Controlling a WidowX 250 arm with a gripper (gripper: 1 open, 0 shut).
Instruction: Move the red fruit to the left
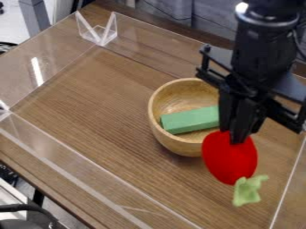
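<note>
I hold the red fruit closed in my end effector, leafy tip toward the camera. Just beside it, the wooden bowl holds a green block.

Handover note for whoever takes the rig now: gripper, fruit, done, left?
Gripper: shut on the red fruit, fingers down around its top, leafy tip hanging below.
Fruit: in the grip at the near right of the wooden bowl, overlapping its rim in this view; whether it is clear of the table can't be told for sure.
Bowl: holds the green block.
Done: fruit grasped.
Left: carry it left, set it down, release.
</note>
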